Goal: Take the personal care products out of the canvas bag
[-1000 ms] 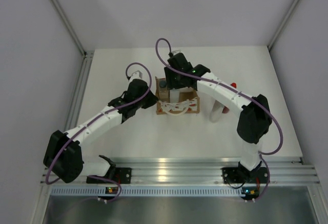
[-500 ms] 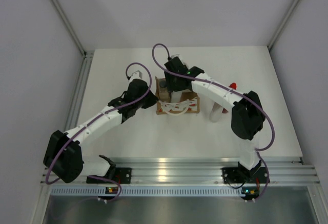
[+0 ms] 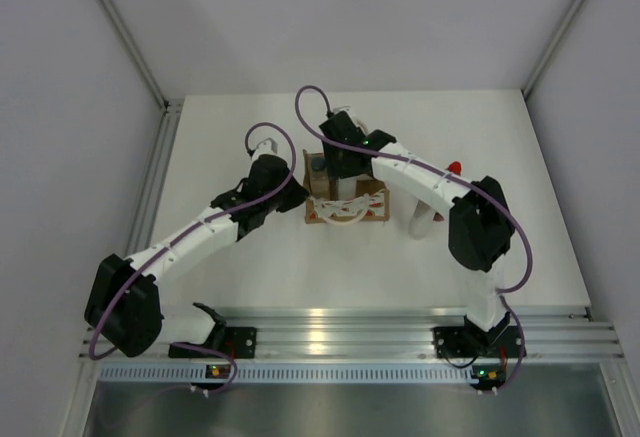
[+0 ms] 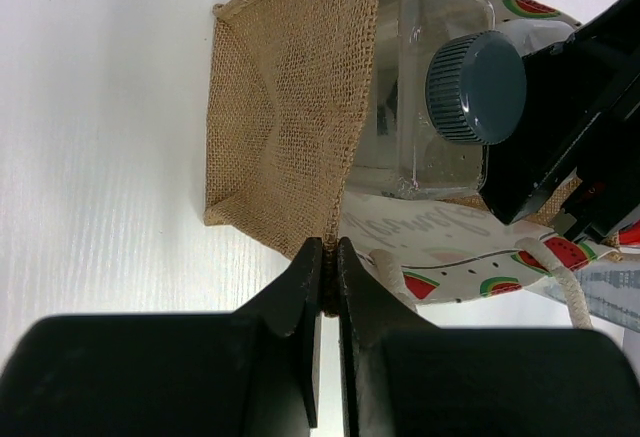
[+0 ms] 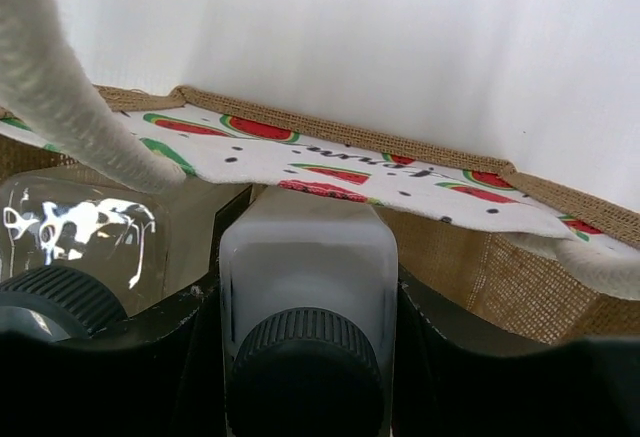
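Nearest, a pale tube [image 3: 420,221] sits on the tabletop [image 3: 260,247] to the right of the canvas bag [image 4: 290,107]. A bit of red bottle [image 3: 455,166] peeks out past the right arm. The left claw [image 4: 327,247] pinches the bag's burlap rim tight. Inside the bag stand two grey-capped bottles. The right claw [image 5: 306,232], reaching down into the bag, grips the white bottle [image 5: 300,287], and the second bottle [image 5: 75,237] stands just beside it.

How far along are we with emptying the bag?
Done: red bottle and tube are on the table outside the bag. In hand: left fingers pinch the bag wall; right fingers appear to grip one white bottle inside. Left: that and the second bottle beside it.
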